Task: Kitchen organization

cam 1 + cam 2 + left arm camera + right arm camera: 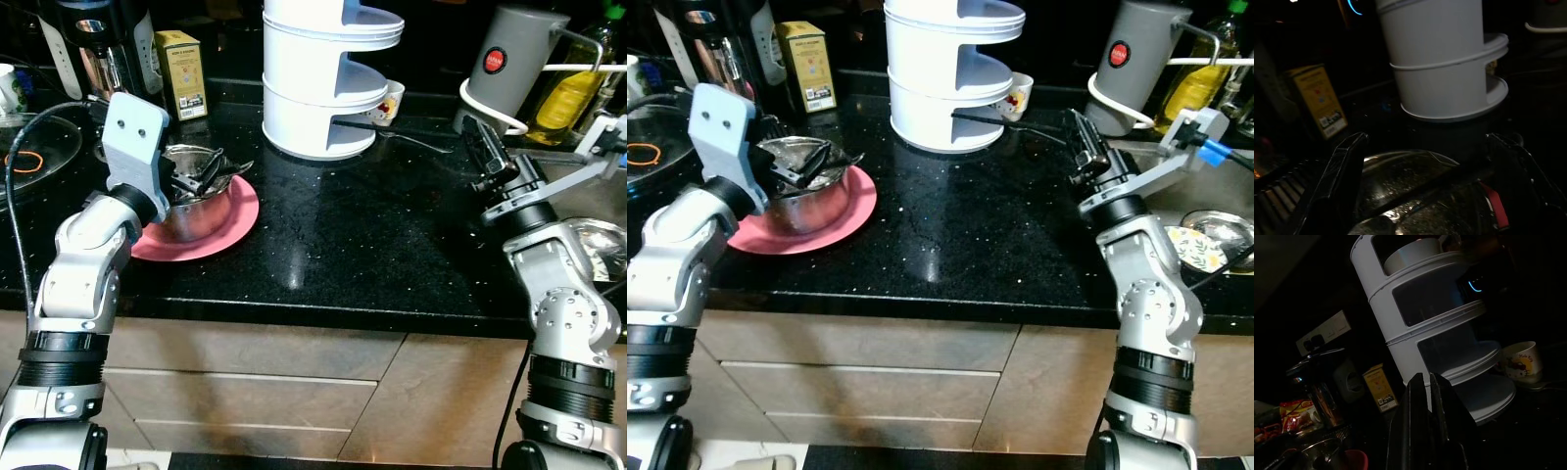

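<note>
A steel bowl (201,213) holding dark utensils (217,172) sits on a pink plate (238,217) at the counter's left. My left gripper (204,174) hovers at the bowl's rim and is open. In the left wrist view its fingers (1338,178) are spread wide on either side of the bowl (1410,176). My right gripper (474,132) is raised above the counter at the right, shut and holding nothing. It points toward the white tiered organiser (328,83). In the right wrist view its fingers (1415,401) are pressed together.
A mug (393,98) and a black ladle (397,132) lie by the organiser's base. A yellow box (183,73) and a coffee maker (98,44) stand at the back left. A grey kettle (517,54) and an oil bottle (566,93) stand at the back right. A sink (1215,235) is on the right.
</note>
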You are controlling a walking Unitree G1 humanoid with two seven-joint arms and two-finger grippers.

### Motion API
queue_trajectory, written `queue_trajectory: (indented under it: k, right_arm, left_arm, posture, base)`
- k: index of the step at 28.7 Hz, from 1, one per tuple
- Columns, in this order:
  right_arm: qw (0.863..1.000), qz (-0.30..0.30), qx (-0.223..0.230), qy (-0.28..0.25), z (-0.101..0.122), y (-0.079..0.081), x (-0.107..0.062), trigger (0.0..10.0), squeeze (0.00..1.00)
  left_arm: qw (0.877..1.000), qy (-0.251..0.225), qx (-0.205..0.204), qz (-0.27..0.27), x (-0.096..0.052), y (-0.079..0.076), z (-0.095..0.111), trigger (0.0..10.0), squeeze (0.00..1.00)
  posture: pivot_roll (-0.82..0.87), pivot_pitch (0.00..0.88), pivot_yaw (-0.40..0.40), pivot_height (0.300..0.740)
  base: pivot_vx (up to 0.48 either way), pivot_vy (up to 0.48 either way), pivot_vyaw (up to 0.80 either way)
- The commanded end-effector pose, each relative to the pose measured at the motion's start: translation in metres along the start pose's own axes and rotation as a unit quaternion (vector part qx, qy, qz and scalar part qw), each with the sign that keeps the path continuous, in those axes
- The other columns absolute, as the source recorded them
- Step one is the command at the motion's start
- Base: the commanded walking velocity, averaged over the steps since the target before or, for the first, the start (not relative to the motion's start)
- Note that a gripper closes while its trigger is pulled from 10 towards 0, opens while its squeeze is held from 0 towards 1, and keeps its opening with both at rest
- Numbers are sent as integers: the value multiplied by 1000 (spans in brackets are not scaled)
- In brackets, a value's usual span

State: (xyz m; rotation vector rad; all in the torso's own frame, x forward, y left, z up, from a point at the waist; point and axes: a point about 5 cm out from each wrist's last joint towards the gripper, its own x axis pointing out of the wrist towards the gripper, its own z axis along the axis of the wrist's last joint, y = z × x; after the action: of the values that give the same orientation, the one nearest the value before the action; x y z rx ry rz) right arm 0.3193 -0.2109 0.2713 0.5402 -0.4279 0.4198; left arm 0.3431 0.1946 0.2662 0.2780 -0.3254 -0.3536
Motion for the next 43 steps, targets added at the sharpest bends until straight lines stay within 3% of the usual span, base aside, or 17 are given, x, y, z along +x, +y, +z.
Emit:
queue_trajectory:
  k: [1,11,21,30,38,43]
  right_arm:
    - [1000,-1,-3,0,3,0,-2,10000,0]
    - [1000,-5,-9,1,7,1,-3,10000,0]
    - [1000,-9,-14,1,11,0,-4,10000,0]
    - [1000,-10,-18,1,15,-1,-4,10000,0]
    - [1000,-9,-21,2,17,-1,-3,10000,0]
    - [1000,-10,-22,3,18,-1,-3,10000,0]
  left_arm:
    - [1000,0,9,-15,3,-2,1,10000,0]
    - [998,16,56,-25,10,0,-4,10000,0]
    - [997,23,68,-16,15,7,-4,10000,0]
    - [1000,-11,5,-3,24,12,11,10000,0]
    - [997,44,-56,-17,28,5,-4,10000,0]
    - [995,70,-73,-19,27,4,-11,10000,0]
  posture:
    - [23,0,-72,740]
    - [2,0,-70,740]
    - [-12,0,-65,740]
    - [-22,0,-70,740]
    - [-26,0,-74,740]
    - [-28,0,-75,740]
  base:
    - [0,0,0]
    - [0,0,0]
    - [0,0,0]
    - [0,0,0]
    - [0,0,0]
    - [0,0,0]
